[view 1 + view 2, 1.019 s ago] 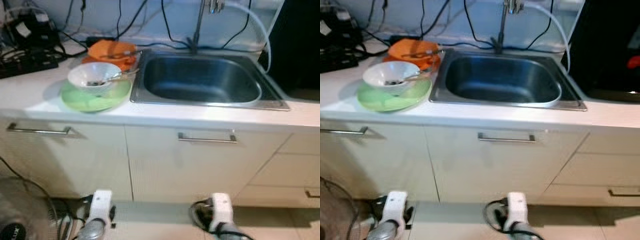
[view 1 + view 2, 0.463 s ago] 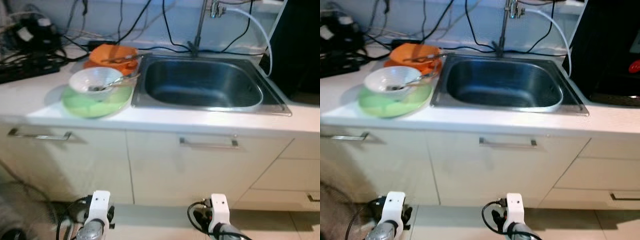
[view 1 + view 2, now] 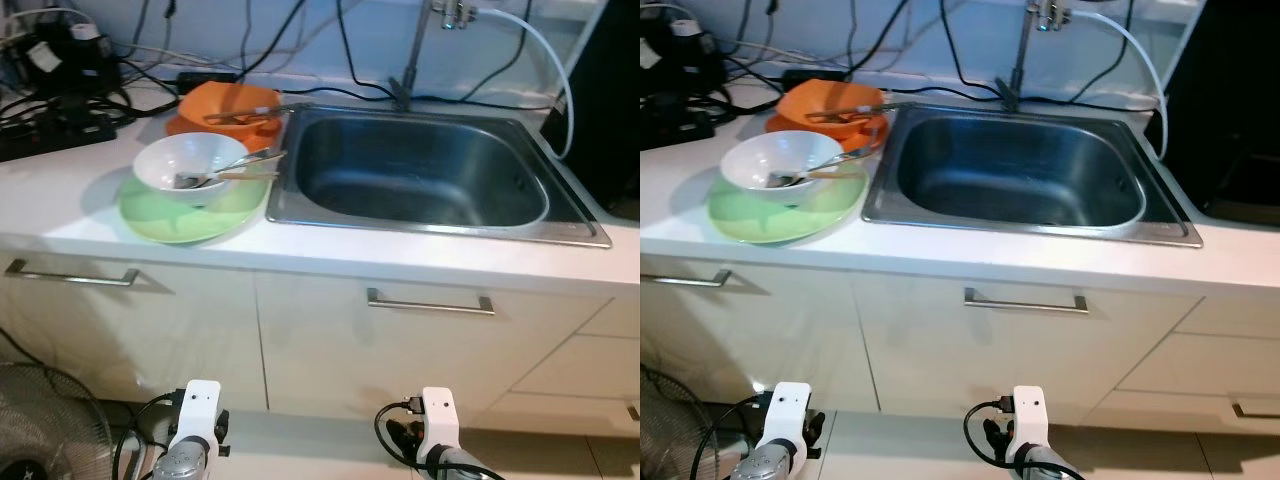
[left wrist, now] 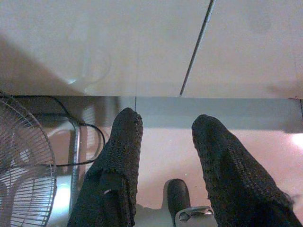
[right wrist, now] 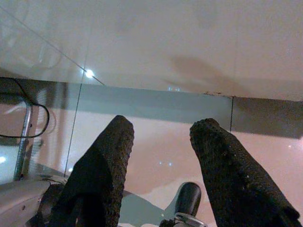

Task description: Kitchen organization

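Count: 1 white bowl (image 3: pixel 189 165), 1 green plate (image 3: pixel 190 206), 1 orange dish (image 3: pixel 226 107), 1 sink (image 3: pixel 420 173), 3 cabinet handles (image 3: pixel 430 302), 1 fan (image 3: pixel 45 420)

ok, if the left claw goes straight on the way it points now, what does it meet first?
Probably the dark toe-kick strip under the white cabinet doors, just past the tiled floor. The left claw hangs open and low. Depth is unclear, so it might graze the floor first.

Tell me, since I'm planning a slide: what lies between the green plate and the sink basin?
In the left eye view, only the sink's flat steel rim separates the green plate from the basin.
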Tool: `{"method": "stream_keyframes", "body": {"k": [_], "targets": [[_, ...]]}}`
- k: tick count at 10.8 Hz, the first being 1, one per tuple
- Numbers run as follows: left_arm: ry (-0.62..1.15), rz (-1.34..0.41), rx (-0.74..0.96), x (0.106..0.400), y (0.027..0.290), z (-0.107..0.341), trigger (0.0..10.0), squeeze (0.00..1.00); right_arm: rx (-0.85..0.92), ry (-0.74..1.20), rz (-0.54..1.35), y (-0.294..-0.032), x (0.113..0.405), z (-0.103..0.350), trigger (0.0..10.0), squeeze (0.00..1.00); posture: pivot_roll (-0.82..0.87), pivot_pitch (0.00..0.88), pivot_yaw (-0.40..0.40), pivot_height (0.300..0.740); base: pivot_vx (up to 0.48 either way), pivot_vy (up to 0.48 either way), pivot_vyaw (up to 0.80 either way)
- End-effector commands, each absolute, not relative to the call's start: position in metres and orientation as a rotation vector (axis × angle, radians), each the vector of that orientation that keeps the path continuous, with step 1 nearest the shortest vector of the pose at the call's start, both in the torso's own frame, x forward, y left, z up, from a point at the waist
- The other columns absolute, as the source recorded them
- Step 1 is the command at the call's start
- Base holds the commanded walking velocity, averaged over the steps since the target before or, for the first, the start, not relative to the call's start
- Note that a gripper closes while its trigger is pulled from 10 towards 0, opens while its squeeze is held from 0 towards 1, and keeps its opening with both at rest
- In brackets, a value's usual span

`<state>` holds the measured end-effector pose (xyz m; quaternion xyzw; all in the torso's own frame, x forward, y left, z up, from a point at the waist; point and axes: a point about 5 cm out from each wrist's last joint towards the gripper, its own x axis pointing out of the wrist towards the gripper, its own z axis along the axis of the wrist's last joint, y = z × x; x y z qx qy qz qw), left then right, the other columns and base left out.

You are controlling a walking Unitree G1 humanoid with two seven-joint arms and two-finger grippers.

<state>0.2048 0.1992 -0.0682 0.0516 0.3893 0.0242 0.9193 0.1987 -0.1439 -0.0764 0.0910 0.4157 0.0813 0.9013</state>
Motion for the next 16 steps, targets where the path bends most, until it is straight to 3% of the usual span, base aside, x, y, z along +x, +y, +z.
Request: {"method": "stream_keyframes", "body": {"k": [1,16], "targets": [[0.804,0.059,0.105,0.2035,0.1992,-0.0689,10.0,0.00,0.197,0.862,0.165,-0.1452,0.1991,-0.0763,10.0,0.00,0.19,0.000,-0.034,0.740,0.255,0.000,0.00],[0.806,0.059,0.109,0.2025,0.1989,-0.0695,10.0,0.00,0.192,0.863,0.180,-0.1448,0.1994,-0.0760,10.0,0.00,0.19,0.000,-0.036,0.740,0.322,0.000,0.00]]}}
